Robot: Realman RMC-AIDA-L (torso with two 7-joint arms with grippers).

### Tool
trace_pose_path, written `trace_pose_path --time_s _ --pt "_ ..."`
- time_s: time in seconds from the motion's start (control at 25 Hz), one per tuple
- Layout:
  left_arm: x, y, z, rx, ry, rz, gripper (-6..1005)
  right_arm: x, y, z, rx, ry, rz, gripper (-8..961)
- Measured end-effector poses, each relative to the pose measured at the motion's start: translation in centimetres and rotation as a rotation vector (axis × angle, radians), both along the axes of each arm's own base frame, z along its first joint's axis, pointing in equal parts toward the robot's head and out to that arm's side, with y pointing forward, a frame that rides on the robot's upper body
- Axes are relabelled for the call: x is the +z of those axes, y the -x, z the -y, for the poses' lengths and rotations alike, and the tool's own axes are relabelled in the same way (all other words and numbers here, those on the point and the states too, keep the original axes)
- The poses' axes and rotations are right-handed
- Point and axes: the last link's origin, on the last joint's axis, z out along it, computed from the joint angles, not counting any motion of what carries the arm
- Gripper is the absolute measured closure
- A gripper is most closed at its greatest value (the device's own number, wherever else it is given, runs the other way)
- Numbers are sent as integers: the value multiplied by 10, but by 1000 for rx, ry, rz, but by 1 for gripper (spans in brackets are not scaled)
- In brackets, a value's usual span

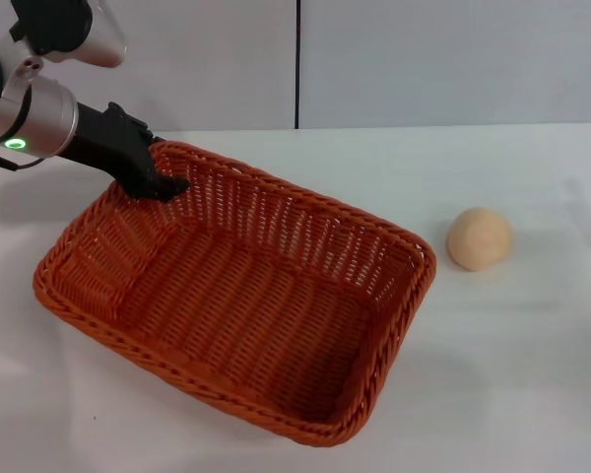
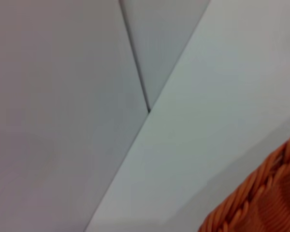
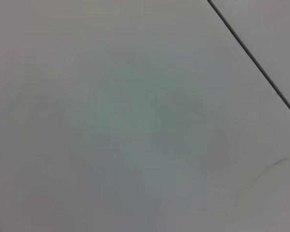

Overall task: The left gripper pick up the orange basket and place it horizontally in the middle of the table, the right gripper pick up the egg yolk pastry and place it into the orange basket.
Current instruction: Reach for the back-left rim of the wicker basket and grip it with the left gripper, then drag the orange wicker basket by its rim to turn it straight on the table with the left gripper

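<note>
Orange basket (image 1: 236, 296) rests on the white table (image 1: 512, 374), left of centre, set at a slant. The left gripper (image 1: 156, 183) sits at its far left rim, fingers still open and closing at the braided edge. The pastry (image 1: 479, 238) lies on the table, apart to the basket's right. Right gripper out of view.

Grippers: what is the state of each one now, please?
Left gripper: jaws still open, closing at the far rim of the orange basket.
Right gripper: not in view.
</note>
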Motion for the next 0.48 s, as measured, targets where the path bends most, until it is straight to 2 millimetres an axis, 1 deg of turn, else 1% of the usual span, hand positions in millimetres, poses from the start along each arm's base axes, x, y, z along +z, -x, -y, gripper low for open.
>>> trace_pose_path --time_s 0.16,0.36,0.48 --pt "0 1 0 14 -13 15 412 -1 -1 0 -6 4 -2 282" --pt "1 3 1 26 -17 24 625 -3 -1 0 -13 9 -5 283" --pt "1 4 2 37 -17 28 627 -3 -1 0 -14 10 -6 284"
